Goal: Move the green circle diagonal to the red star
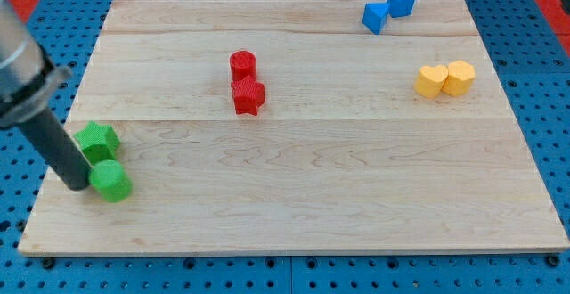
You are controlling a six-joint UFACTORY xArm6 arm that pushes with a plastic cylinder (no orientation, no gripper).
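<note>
The green circle (111, 181) lies near the wooden board's (312, 196) bottom-left corner, touching the green star (96, 140) above it. The robot's tip (78, 185), a bare rod gripping nothing, presses its left side. The red star (248, 96) sits mid-board, under the red cylinder (242, 64). Blue pegboard (534, 62) surrounds the board.

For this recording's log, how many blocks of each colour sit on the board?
Green: 2, the green circle by my tip and the green star
Red: 2, the red star and the red cylinder
Blue: 2, the blue blocks
Yellow: 2, the yellow blocks
Total: 8
</note>
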